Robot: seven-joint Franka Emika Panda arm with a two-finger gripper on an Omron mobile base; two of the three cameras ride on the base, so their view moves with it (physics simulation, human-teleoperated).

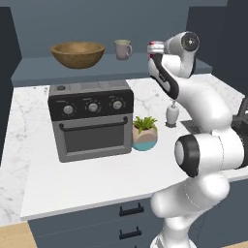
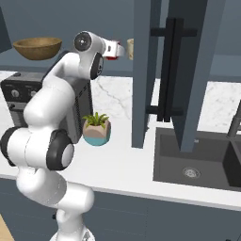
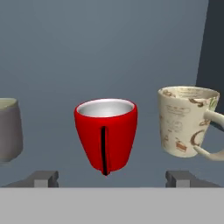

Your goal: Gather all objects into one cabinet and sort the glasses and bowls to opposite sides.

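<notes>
Fingers (image 3: 113,178), spread wide and released, at the bottom of the hand view, flanking the red cup (image 3: 106,135) at centre, which stands free on the cabinet shelf (image 1: 34,70). Cup: small, rigid, likely light and smooth, tapered toward the base, so best pinched across its upper wall. Neighbours: beige mug (image 3: 186,120) close at right, grey-pink mug (image 3: 8,129) at left, wooden bowl (image 1: 77,53) upper left of the left base view; the mugs crowd any sideways move.
</notes>
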